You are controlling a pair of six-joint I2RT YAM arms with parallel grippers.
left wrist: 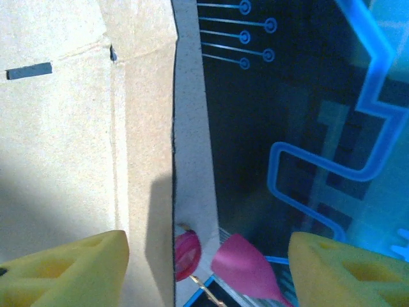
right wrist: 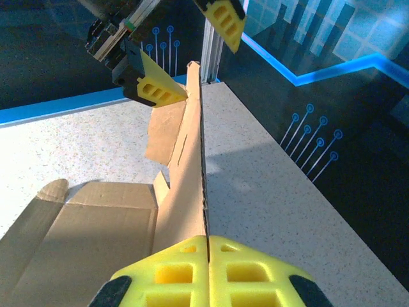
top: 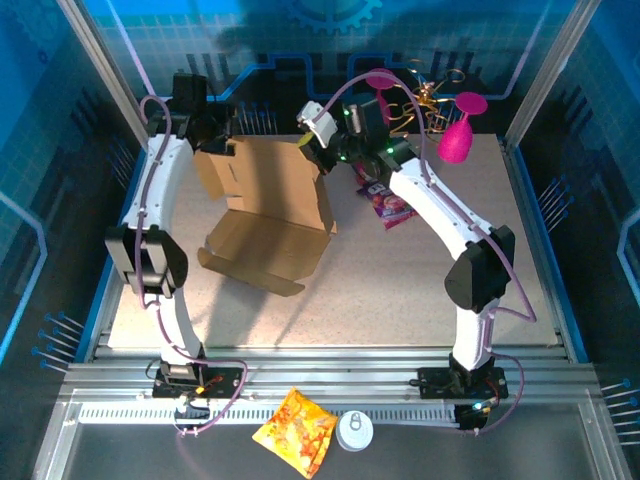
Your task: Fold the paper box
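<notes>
Right wrist: right tool pinches paper box upright panel.

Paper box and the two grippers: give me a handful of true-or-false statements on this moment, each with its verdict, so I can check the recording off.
1. The right gripper is shut on the edge of the paper box's raised panel. True.
2. The left gripper is clamped on that panel. False: its jaws stand apart, one finger on either side of the panel's edge.
3. The whole paper box lies flat on the table. False: one panel stands up, while the rest lies on the table.
4. An orange-yellow snack packet lies at the near edge, beside a small white round object. True.
5. The purple packet lies inside the box. False: it lies on the table to the box's right.
</notes>
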